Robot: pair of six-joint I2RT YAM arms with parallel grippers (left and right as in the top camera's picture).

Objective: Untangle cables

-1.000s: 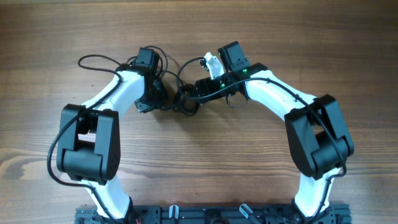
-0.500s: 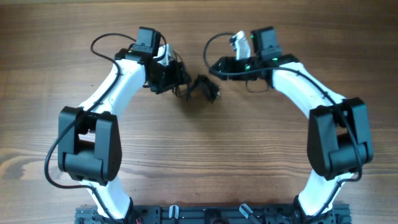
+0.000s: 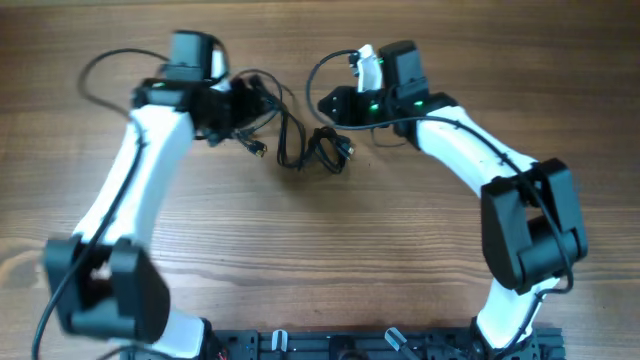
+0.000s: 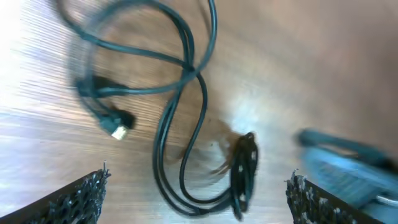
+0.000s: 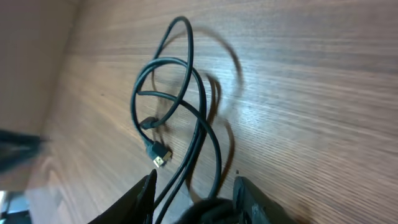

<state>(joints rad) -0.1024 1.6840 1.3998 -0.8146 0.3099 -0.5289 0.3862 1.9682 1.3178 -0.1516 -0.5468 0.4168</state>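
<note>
The cables (image 3: 290, 135) lie on the wooden table between my two grippers as loose black loops that cross each other. A small coiled bundle (image 3: 330, 148) sits at their right end and a metal-tipped plug (image 3: 258, 150) at their left. My left gripper (image 3: 250, 108) stands at the left of the loops. In its wrist view it (image 4: 199, 179) is wide open above the cables (image 4: 193, 68), the plug (image 4: 118, 129) and the bundle (image 4: 244, 165), touching none. My right gripper (image 3: 328, 104) hovers just beyond the bundle. In the right wrist view it (image 5: 196, 180) is part open, with the cords (image 5: 200, 118) and the blurred bundle (image 5: 211, 210) showing between its fingers.
Bare wooden table (image 3: 320, 250) surrounds the cables. Thicker arm wires arch beside each wrist, one on the left (image 3: 100, 65) and one on the right (image 3: 322, 68). The arms' base rail (image 3: 350, 345) runs along the near edge.
My left gripper opened, let go of the cables and rose well above the table. The cables spread out on the table. My right gripper's jaws narrowed.
</note>
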